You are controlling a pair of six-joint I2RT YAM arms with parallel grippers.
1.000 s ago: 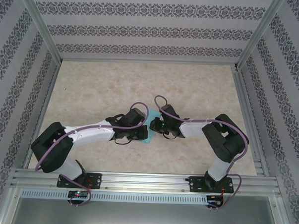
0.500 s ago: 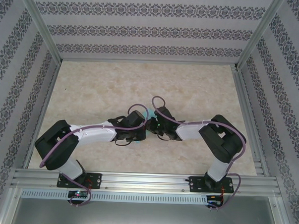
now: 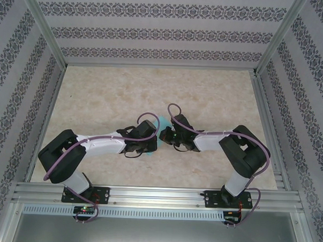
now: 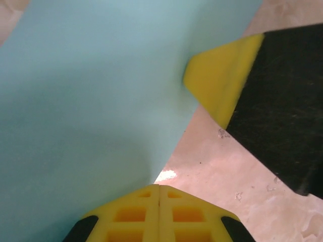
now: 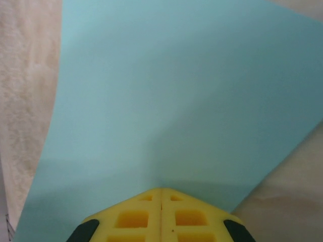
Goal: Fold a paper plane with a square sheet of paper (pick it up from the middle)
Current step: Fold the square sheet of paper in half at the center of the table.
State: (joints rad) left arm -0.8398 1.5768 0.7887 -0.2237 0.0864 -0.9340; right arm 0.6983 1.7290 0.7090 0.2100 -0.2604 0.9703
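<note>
At the left of the top external view, my left arm (image 3: 90,147) extends from its base at the near edge toward the middle of the desk (image 3: 109,92). At its end, my left pincer (image 3: 152,135) has its yellow pads pressed fully together, with no gap between them. In the left wrist view, the square sheet of paper (image 4: 91,101) runs down to the tip of those closed pads, so this pincer grips the sheet at its edge. The sheet is plain teal-blue, and the marbled desk shows past its right edge.

In the top external view, the sheet lies between the two pincers near the middle of the desk. Teal shows above and below the point where they meet. I cannot tell whether the sheet carries a crease.

To the right, my right pincer (image 5: 161,190) is likewise closed flat, and the sheet spreads away from its tip. In the left wrist view, one finger (image 4: 217,85) of this pincer touches the sheet's right edge with its yellow pad. My right arm (image 3: 240,151) bends back to its base at the near right.
</note>
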